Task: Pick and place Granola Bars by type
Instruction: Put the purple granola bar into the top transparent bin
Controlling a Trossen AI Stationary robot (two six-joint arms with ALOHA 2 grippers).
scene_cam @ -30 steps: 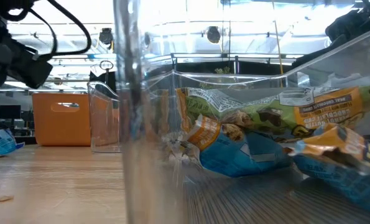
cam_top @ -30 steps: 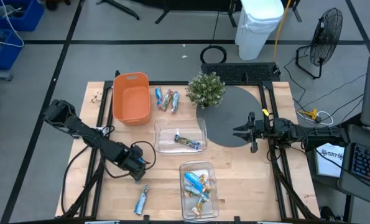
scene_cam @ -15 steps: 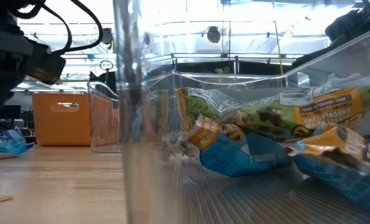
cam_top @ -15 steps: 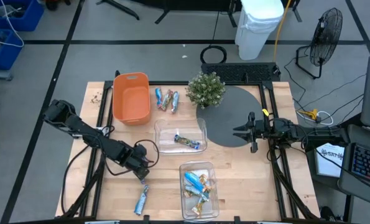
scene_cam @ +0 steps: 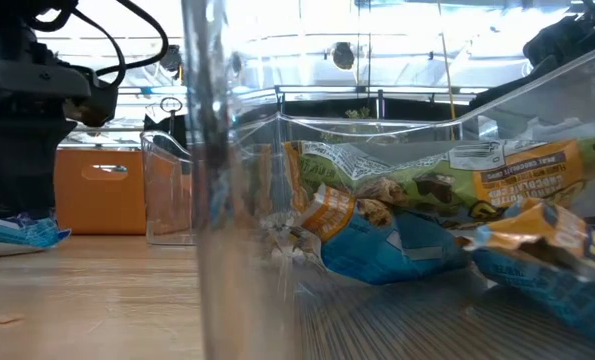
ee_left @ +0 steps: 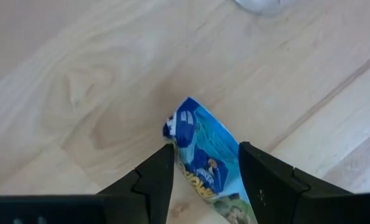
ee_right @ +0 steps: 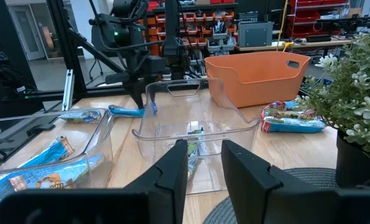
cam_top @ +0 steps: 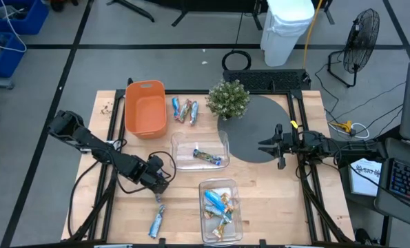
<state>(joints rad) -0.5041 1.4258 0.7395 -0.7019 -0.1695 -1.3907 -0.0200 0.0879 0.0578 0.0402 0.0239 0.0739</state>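
**Two arms at the table, left tool over a blue bar**

Two dark arms work at a wooden table point(cam_top: 273, 193). The left tool point(cam_top: 160, 196) hangs low over the near-left part of it, its fingers point(ee_left: 157, 177) spread apart on either side of the upper end of a blue-wrapped granola bar point(ee_left: 203, 158) that lies flat on the wood. The wrapper sits in the gap between the fingers; whether they touch it cannot be told, and the bar is not lifted. From above, this same bar point(cam_top: 156, 220) lies at a slant near the table's front edge, left of the nearer clear bin.

The right tool point(cam_top: 272, 146) waits over the dark round mat point(cam_top: 256, 127) on the right side, its fingers point(ee_right: 172, 168) a little apart with nothing between them.

The rest of the bars are spread over three places. A nearer clear bin point(cam_top: 238, 220) holds a heap of blue and gold-orange wrapped bars point(cam_top: 218, 205), seen close up in the low view point(scene_cam: 427, 220). A farther clear bin point(cam_top: 180, 157) at the table's middle holds a single bar point(cam_top: 207, 158). Three more bars point(cam_top: 184, 110) lie loose on the wood between an orange bin point(cam_top: 145, 108) and a small potted plant point(cam_top: 229, 98); the right wrist view shows some of them point(ee_right: 293, 118) just beside the orange bin's wall.
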